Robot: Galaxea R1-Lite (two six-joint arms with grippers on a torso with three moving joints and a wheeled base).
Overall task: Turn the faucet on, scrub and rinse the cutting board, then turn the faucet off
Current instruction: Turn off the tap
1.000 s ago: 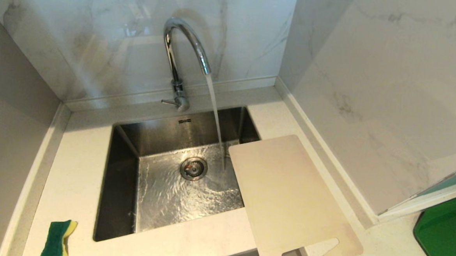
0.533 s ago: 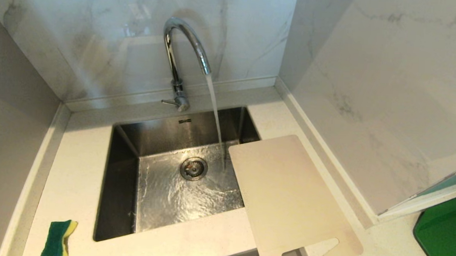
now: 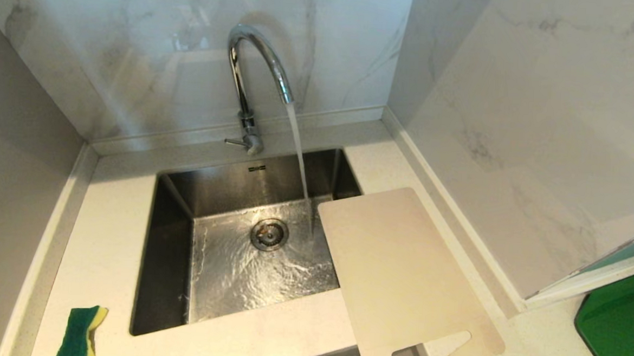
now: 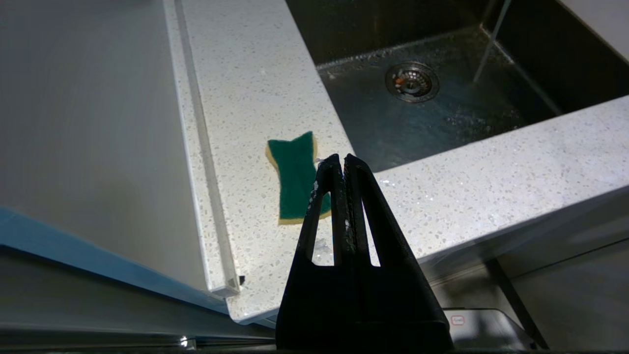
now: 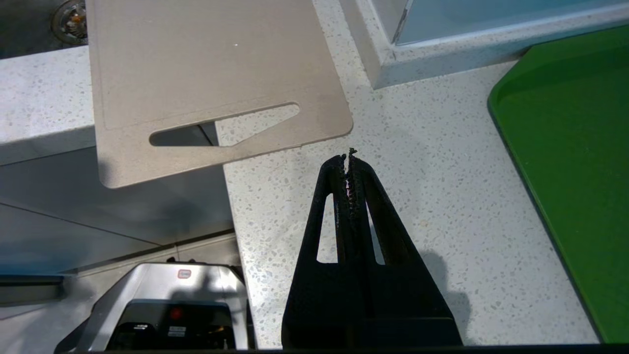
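Water runs from the faucet (image 3: 257,72) into the steel sink (image 3: 172,246). The cutting board (image 5: 206,73) lies flat just ahead of the right gripper (image 5: 350,157), whose jaws are clenched and empty; its handle end overhangs the speckled bench (image 5: 393,196), probably for easy grabbing. The left gripper (image 4: 342,162), likewise clenched, hangs over the green sponge (image 4: 295,172). Marble walls enclose the corner.

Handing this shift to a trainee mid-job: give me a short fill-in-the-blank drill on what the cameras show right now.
1. Water from the faucet lands in the ____.
2. The cutting board has its handle end hanging past the counter's ____ edge.
3. The sponge has a ____ top face.
4. Both pincers, left and right, are ____ and hold nothing.

Missing words: sink; front; green; shut
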